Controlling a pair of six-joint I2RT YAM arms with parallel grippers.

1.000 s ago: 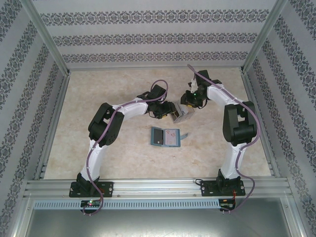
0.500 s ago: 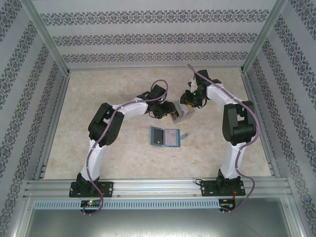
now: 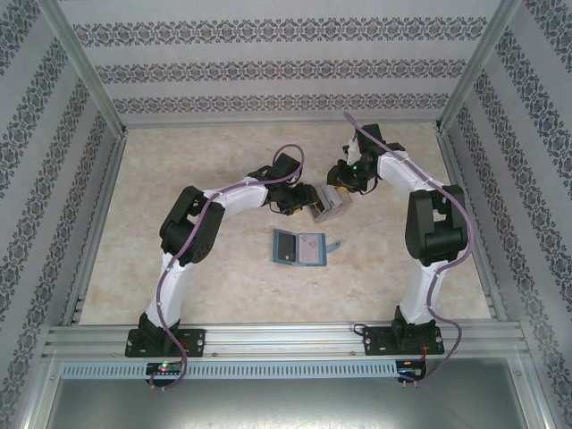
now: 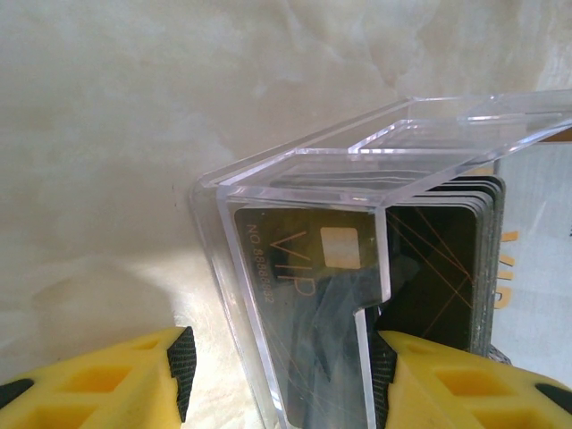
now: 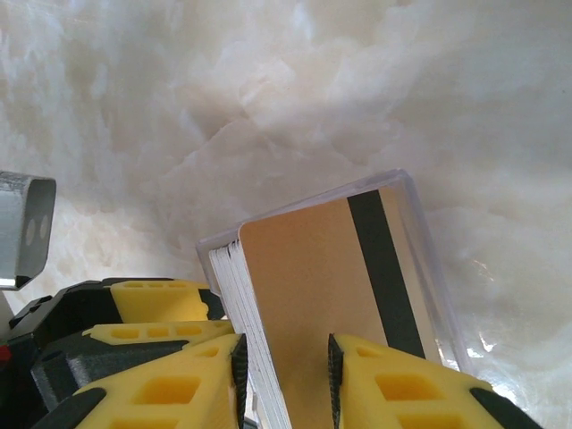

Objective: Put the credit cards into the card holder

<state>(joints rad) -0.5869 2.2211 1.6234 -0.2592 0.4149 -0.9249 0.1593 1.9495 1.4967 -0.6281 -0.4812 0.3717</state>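
One teal card holder (image 3: 299, 248) lies open on the table (image 3: 207, 273), nearest the bases. Beyond it, the left gripper (image 4: 277, 380) clamps a clear case (image 4: 295, 179). The right gripper (image 5: 284, 375) is part open over the credit cards (image 5: 313, 286) inside, holding none. Tan-backed and black-striped, they look thin, stiff, light and slick; pinch the flat faces.

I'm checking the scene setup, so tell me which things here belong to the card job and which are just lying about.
In the job: credit cards, card holder, clear box holding the cards.
Lying about: nothing.
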